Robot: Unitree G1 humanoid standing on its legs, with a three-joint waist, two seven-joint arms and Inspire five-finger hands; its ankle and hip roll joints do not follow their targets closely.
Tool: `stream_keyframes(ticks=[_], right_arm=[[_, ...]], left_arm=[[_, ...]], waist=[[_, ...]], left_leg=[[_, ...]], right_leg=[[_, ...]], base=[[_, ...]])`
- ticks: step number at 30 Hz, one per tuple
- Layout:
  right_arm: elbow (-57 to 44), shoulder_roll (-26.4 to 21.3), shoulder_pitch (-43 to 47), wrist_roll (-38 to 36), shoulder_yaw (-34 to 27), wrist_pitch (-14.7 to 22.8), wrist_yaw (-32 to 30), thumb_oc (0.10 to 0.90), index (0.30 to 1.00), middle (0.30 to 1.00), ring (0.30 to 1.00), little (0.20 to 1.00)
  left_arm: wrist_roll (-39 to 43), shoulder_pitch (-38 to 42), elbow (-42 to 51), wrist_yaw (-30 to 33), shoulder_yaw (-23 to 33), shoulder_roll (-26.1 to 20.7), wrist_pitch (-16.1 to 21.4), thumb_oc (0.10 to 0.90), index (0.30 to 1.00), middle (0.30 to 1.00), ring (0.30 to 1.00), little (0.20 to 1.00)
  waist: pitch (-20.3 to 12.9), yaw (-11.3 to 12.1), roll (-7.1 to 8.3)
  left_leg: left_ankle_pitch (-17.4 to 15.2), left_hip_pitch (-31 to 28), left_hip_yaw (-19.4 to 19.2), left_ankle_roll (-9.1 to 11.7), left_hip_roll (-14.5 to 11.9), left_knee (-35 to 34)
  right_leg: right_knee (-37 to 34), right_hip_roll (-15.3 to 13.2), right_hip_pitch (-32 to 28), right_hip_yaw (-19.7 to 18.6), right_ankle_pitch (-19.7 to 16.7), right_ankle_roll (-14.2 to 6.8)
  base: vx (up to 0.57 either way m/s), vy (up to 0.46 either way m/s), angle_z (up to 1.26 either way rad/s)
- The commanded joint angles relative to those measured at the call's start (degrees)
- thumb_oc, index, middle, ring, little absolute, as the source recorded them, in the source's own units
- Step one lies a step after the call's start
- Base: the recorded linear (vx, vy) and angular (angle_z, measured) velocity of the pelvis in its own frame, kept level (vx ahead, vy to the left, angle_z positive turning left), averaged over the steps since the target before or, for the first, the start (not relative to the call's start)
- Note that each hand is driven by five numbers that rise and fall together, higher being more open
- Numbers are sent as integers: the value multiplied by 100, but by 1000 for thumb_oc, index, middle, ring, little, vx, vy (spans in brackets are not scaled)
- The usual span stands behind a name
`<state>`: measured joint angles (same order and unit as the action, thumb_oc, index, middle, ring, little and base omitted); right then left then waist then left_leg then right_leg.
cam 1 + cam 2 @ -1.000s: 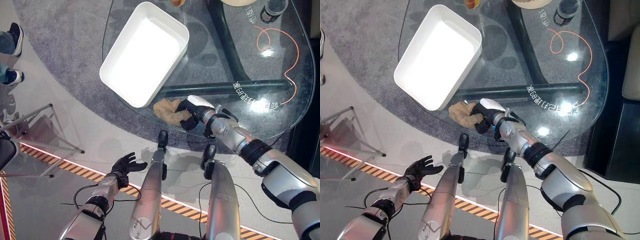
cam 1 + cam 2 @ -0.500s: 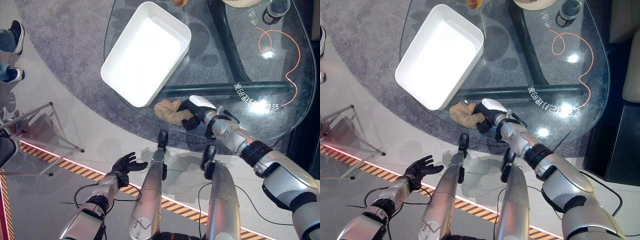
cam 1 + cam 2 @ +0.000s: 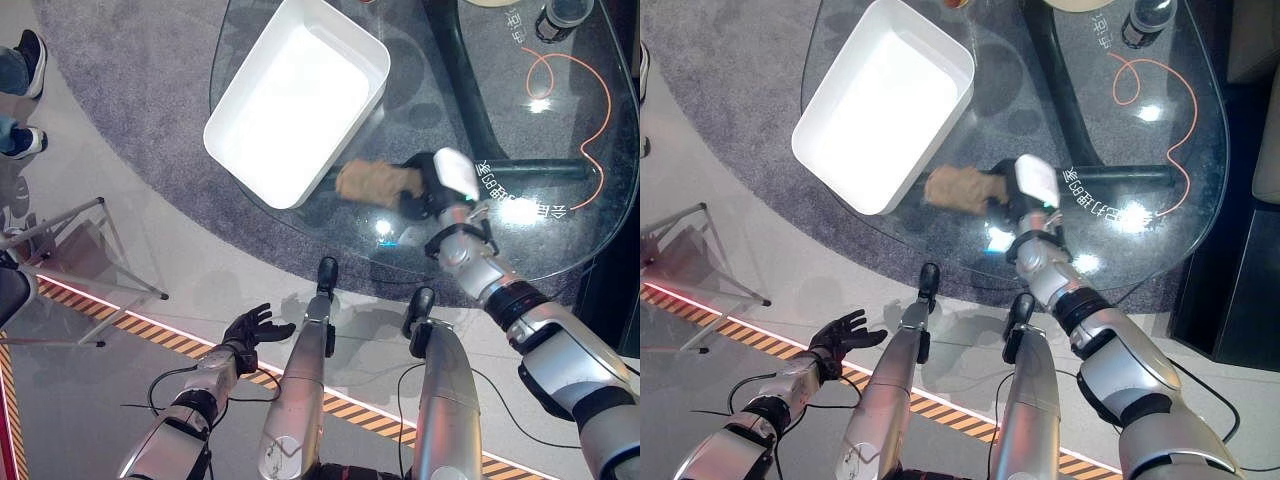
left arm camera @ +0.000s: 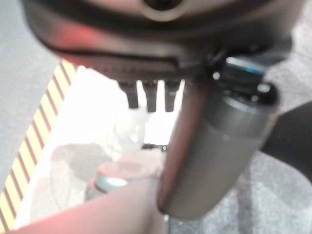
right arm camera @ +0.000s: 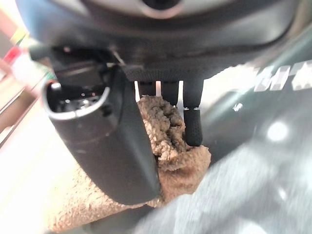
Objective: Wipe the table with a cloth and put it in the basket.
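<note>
Nearest the camera, the left hand is held low over the floor beside the striped tape, fingers spread and relaxed, nothing in it. A bit further out, the right hand is stretched over the glass table, and the brown cloth is bunched up in it. In the right wrist view the fingers and thumb are curled round the cloth, so it's gripped pretty firmly. The cloth is seen moving over the glass just beside the near corner of the white basket, but not inside it. Further back on the table an orange cord and a dark bottle can be spotted.
</note>
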<state>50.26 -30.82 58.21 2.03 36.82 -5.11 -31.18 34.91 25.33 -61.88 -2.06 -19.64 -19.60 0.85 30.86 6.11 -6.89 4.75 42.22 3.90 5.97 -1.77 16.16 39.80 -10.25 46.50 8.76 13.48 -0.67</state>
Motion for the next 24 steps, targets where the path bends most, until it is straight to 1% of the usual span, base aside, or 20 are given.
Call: stream_keyframes(ticks=[1, 2, 3, 4, 5, 7, 8, 9, 10, 11, 12, 13, 14, 15, 16, 18, 19, 22, 24], right_arm=[[407, -944, 437, -314, -543, 65, -884, 100, 300, 300, 300, 200], [407, -944, 437, -314, -543, 65, -884, 100, 300, 300, 300, 200], [583, -1025, 487, -436, -656, 115, -992, 100, 300, 300, 300, 200], [694, -1070, 480, -511, -742, 126, -1026, 100, 300, 300, 300, 200], [923, -1144, 423, -595, -862, 163, -1095, 100, 300, 300, 300, 200], [1101, -1194, 403, -800, -980, 131, -1192, 100, 300, 300, 300, 200], [1364, -1276, 404, -928, -1138, 229, -1286, 100, 300, 300, 300, 200], [1396, -1277, 357, -976, -1144, 208, -1318, 100, 300, 300, 300, 200], [1409, -1292, 397, -995, -1171, 215, -1328, 100, 300, 300, 300, 200], [1546, -1337, 370, -1125, -1299, 187, -1401, 100, 300, 300, 300, 200], [1690, -1386, 296, -1225, -1408, 173, -1464, 100, 300, 300, 300, 200], [1801, -1427, 274, -1427, -1493, 176, -1532, 100, 300, 300, 300, 200], [1810, -1443, 307, -1446, -1516, 174, -1537, 100, 300, 300, 300, 200], [1934, -1467, 225, -1656, -1624, 169, -1630, 100, 300, 300, 300, 200], [2073, -1516, 218, -1958, -1797, 186, -1702, 100, 300, 300, 300, 200], [2154, -1524, 174, -2179, -1892, 227, -1749, 100, 300, 300, 300, 200], [2269, -1554, 119, -2413, -2037, 282, -1756, 100, 300, 300, 300, 200], [2319, -1563, 49, -2619, -2142, 372, -1749, 100, 300, 300, 300, 200], [2296, -1566, 50, -2612, -2134, 375, -1721, 100, 300, 300, 300, 200]], left_arm=[[60, -318, -127, -2, -66, -266, 78, 800, 900, 900, 900, 900], [60, -318, -127, -2, -66, -266, 78, 800, 900, 900, 900, 900], [79, -277, -98, 14, -65, -289, 64, 800, 900, 900, 900, 900], [77, -288, -94, 7, -60, -304, 63, 800, 900, 900, 900, 900], [63, -348, -95, 0, -66, -316, 55, 800, 900, 900, 900, 900], [56, -351, -92, -6, -63, -326, 60, 800, 900, 900, 900, 900], [59, -322, -92, -37, -48, -362, 79, 800, 900, 900, 900, 900], [62, -365, -98, -39, -65, -358, 79, 800, 900, 900, 900, 900], [61, -322, -92, -35, -49, -366, 81, 800, 900, 900, 900, 900], [55, -326, -82, -23, -39, -370, 73, 800, 900, 900, 900, 900], [58, -365, -71, -36, -45, -391, 50, 800, 900, 900, 900, 900], [62, -360, -71, -45, -42, -409, 45, 800, 900, 900, 900, 900], [63, -321, -67, -46, -29, -421, 48, 800, 900, 900, 900, 900], [52, -359, -95, -57, -32, -423, 53, 800, 900, 900, 900, 900], [48, -304, -113, -63, 0, -440, 42, 800, 900, 900, 900, 900], [32, -296, -129, -71, 10, -450, 35, 800, 900, 900, 900, 900], [36, -273, -154, -81, 15, -467, 20, 800, 900, 900, 900, 900], [36, -230, -197, -104, 28, -497, 2, 800, 900, 900, 900, 900], [42, -210, -211, -113, 32, -513, -10, 800, 900, 900, 900, 900]], waist=[[-106, -73, 65], [-106, -73, 65], [-106, -75, 66], [-106, -74, 69], [-106, -73, 75], [-106, -70, 80], [-106, -71, 78], [-106, -68, 76], [-106, -71, 78], [-106, -75, 84], [-106, -73, 85], [-106, -76, 88], [-106, -78, 91], [-106, -79, 95], [-106, -92, 102], [-106, -96, 108], [-106, -107, 113], [-106, -127, 123], [-106, -134, 133]], left_leg=[[-841, -79, -369, -496, 344, 1024], [-841, -79, -369, -496, 344, 1024], [-677, 58, -369, -525, 344, 985], [-689, 66, -363, -532, 342, 1001], [-887, -51, -340, -521, 339, 1074], [-896, -32, -326, -525, 336, 1093], [-730, 86, -331, -556, 336, 1043], [-917, -35, -315, -538, 337, 1098], [-735, 86, -330, -558, 336, 1044], [-742, 86, -330, -563, 332, 1049], [-940, -22, -310, -552, 334, 1122], [-949, -14, -304, -557, 332, 1133], [-768, 107, -322, -577, 331, 1083], [-956, -12, -298, -557, 329, 1139], [-777, 110, -310, -577, 325, 1087], [-783, 109, -307, -576, 320, 1092], [-789, 102, -305, -578, 314, 1081], [-792, 91, -305, -578, 313, 1062], [-789, 91, -307, -571, 302, 1062]], right_leg=[[-761, 251, -232, 18, -770, -235], [-761, 251, -232, 18, -770, -235], [-834, 249, -118, 60, -938, -183], [-819, 251, -111, 60, -932, -181], [-714, 263, -206, 13, -747, -231], [-711, 266, -200, 10, -747, -231], [-796, 262, -110, 55, -913, -179], [-711, 271, -209, 8, -735, -230], [-796, 264, -111, 55, -910, -178], [-790, 273, -114, 54, -906, -181], [-696, 284, -202, 4, -728, -234], [-688, 284, -193, 4, -729, -237], [-770, 275, -95, 52, -903, -185], [-692, 289, -197, 1, -728, -242], [-770, 290, -93, 46, -905, -194], [-766, 296, -97, 41, -900, -197], [-770, 304, -99, 35, -901, -206], [-795, 318, -101, 22, -919, -219], [-795, 321, -98, 16, -922, -225]], base=[[71, -25, 1], [0, 0, 0], [-64, -11, -1], [12, -31, -2], [81, -38, -2], [7, -29, -2], [0, 0, 0], [-69, -9, 1], [0, 0, 0], [0, 0, 0], [84, -37, 0], [0, 0, 0], [0, 0, 0], [-67, -15, 1], [0, 0, 0], [-34, -5, 0], [0, 0, 0], [0, 0, 0], [0, 0, 0]])
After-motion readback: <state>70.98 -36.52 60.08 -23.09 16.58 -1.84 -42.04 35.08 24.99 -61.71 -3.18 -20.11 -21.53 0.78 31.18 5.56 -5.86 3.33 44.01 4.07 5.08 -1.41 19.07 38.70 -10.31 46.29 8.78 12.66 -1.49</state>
